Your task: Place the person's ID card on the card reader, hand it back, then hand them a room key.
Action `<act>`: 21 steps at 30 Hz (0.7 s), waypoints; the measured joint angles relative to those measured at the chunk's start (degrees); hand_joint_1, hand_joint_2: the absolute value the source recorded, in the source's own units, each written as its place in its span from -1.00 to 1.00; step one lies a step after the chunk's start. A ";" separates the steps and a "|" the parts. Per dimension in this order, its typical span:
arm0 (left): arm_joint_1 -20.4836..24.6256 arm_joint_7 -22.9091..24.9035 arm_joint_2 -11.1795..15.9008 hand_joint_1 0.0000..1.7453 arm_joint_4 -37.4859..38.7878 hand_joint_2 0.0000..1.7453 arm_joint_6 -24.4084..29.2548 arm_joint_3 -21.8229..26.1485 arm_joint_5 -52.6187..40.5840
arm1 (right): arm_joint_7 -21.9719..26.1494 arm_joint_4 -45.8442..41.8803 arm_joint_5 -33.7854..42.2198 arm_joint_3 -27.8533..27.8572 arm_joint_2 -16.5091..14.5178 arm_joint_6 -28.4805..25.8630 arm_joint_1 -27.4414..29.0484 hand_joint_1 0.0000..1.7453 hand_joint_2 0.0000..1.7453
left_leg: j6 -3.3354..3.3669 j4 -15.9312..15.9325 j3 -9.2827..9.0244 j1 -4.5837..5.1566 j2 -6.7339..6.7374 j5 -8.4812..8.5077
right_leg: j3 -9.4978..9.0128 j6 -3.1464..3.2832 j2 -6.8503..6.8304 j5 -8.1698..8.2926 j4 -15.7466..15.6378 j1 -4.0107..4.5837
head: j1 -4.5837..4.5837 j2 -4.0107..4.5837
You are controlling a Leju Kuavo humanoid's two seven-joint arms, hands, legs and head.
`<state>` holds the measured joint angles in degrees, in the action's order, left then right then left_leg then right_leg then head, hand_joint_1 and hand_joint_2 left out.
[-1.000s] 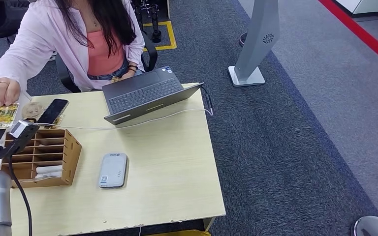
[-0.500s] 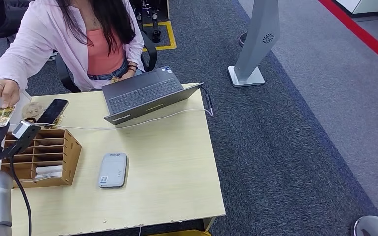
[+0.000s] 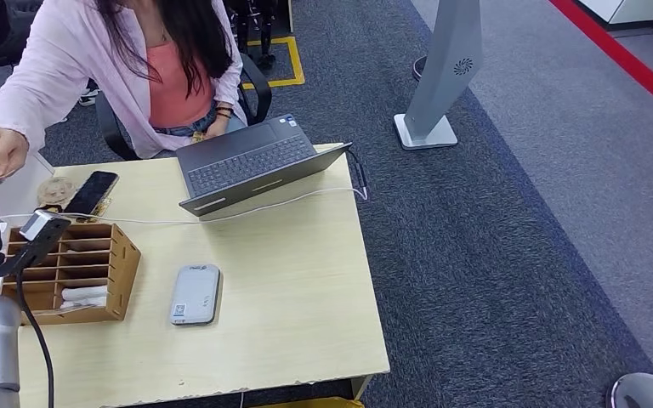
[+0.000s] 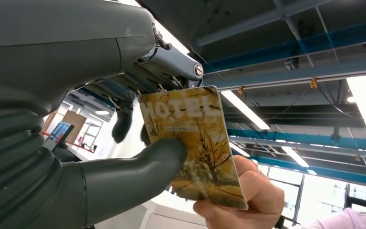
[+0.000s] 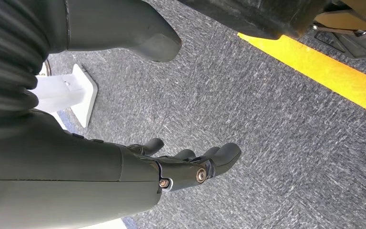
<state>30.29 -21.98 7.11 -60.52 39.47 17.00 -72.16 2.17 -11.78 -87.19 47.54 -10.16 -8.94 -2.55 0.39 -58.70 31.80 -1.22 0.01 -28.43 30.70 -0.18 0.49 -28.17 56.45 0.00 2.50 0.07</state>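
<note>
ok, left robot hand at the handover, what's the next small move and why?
Probably keep the left robot hand closed and take the card. The HOTEL card sits pinched between its thumb and fingers, and the person's hand still grips the card's far end, so the person letting go should finish the pass.

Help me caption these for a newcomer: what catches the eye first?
The yellow hotel card stands out, pinched by the robot's left hand while a person's hand grips its other end, at the table's far left edge. On the pale table sit an open laptop, a wooden slotted box and a grey card reader.
</note>
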 joint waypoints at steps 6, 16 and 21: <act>-0.02 -0.53 0.01 1.00 0.21 1.00 0.01 0.00 -0.04 | 0.10 0.06 0.00 0.00 0.00 0.00 -0.03 -1.00 1.00 | 0.00 0.00 0.00 0.00 0.00 0.00 | 0.00 0.00 -0.01 0.00 0.00 0.00 | 0.00 0.00; -1.53 -0.80 -1.29 1.00 0.39 1.00 0.01 -2.39 -1.49 | 0.17 0.21 0.03 0.00 0.00 0.00 -0.05 -1.00 1.00 | 0.00 0.00 0.00 0.02 0.00 0.00 | 0.01 0.00 -0.01 0.00 0.00 -0.02 | 0.01 0.00; -3.42 1.25 -3.26 1.00 -0.20 1.00 0.03 -6.94 -2.06 | 0.17 0.21 0.07 0.00 0.00 -0.03 -0.05 -1.00 1.00 | 0.00 -0.02 0.00 0.04 -0.02 0.00 | 0.01 0.00 -0.02 0.00 -0.01 -0.05 | -0.01 0.00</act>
<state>26.86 -20.73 3.86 -60.72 39.50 10.07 -74.21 2.34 -11.56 -87.12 47.54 -10.16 -8.97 -2.60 0.39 -58.71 31.80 -1.18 0.00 -28.43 30.71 -0.18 0.47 -28.17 56.44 -0.05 2.50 0.07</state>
